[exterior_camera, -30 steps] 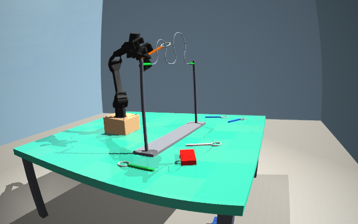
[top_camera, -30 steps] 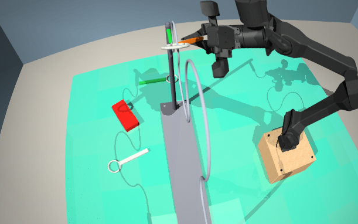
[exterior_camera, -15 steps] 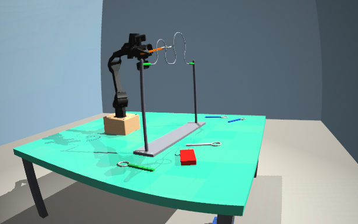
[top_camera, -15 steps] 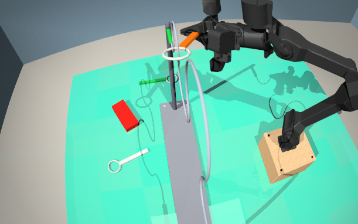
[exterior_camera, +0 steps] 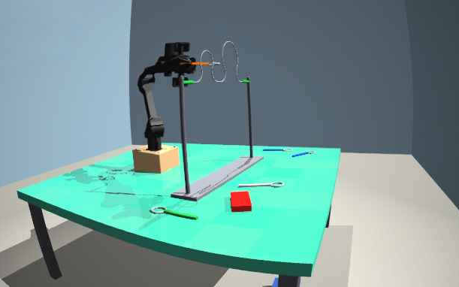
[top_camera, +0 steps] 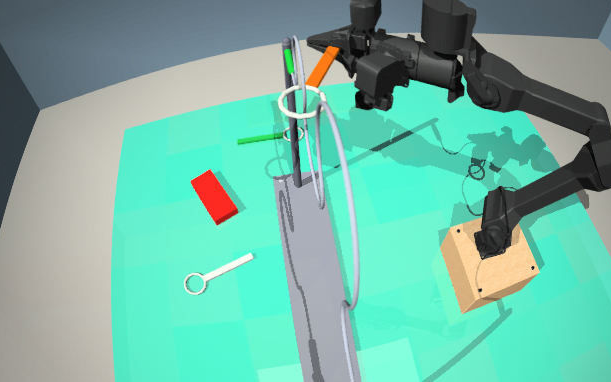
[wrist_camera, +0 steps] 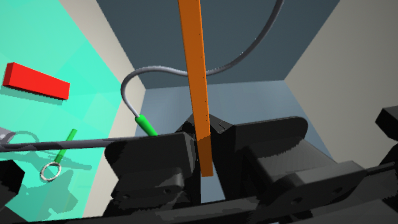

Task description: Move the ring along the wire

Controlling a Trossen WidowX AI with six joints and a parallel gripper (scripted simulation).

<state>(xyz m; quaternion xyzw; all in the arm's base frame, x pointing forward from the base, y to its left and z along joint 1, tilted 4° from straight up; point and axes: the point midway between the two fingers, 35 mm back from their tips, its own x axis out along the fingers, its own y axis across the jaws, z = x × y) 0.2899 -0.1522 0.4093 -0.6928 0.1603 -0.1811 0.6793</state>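
My gripper (top_camera: 319, 41) (wrist_camera: 199, 116) is shut on the orange handle (top_camera: 322, 67) (exterior_camera: 201, 64) (wrist_camera: 194, 55). The pale ring (top_camera: 280, 104) lies nearly level, above the base and beyond the handle. It appears around the down-going limb of the first hump of the grey wire (top_camera: 353, 225) (exterior_camera: 228, 42) (wrist_camera: 155, 68); the clearance cannot be told. The first green part (top_camera: 289, 61) (exterior_camera: 188, 82) (wrist_camera: 146, 125) is by the near post (exterior_camera: 185, 131). The other green part (exterior_camera: 246, 81) is by the far post (exterior_camera: 250, 116). The ring is outside the wrist view.
The grey base (top_camera: 311, 250) (exterior_camera: 220, 176) carries both posts. A red block (top_camera: 214, 197) (exterior_camera: 240, 201) (wrist_camera: 37, 81), a green-handled ring tool (top_camera: 261, 138) (exterior_camera: 181, 214) and a white tool (top_camera: 228, 267) (exterior_camera: 254, 185) lie on the table. Two blue-handled tools lie beyond the far post.
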